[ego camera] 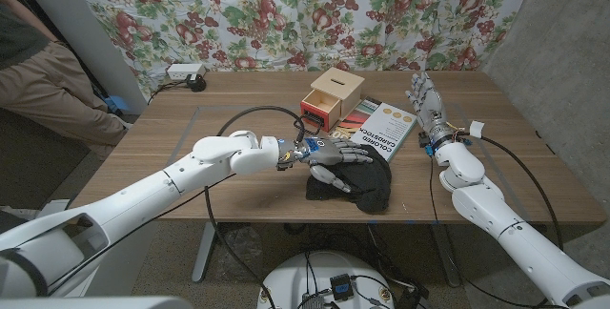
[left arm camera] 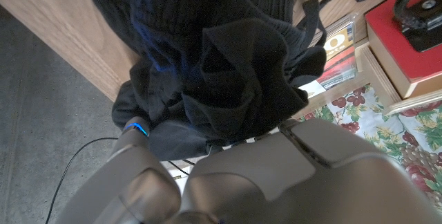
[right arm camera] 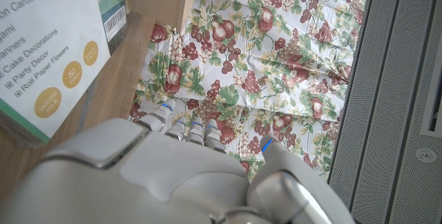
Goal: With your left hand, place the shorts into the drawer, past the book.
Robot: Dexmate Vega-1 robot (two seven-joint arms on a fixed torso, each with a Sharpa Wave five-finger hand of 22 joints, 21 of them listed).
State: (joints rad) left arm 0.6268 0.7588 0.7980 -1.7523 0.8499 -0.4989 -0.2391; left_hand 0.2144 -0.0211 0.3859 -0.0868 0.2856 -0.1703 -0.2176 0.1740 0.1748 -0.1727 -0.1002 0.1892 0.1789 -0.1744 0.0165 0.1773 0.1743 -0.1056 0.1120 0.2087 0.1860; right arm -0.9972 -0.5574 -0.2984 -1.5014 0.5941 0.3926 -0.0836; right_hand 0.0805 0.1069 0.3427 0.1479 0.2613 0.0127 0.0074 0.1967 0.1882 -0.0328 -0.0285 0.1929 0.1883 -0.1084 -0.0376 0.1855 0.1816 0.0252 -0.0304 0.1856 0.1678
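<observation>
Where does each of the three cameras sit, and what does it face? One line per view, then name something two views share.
Head view: on the robot's head, looking down at the table, both arms, left hand on the shorts.
Left wrist view: behind the left hand, facing the shorts.
Right wrist view: behind the right hand, facing the book and curtain.
Shared: book, shorts.

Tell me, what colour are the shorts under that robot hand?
Black shorts, clearest in the head view, under the left robot hand.
</observation>
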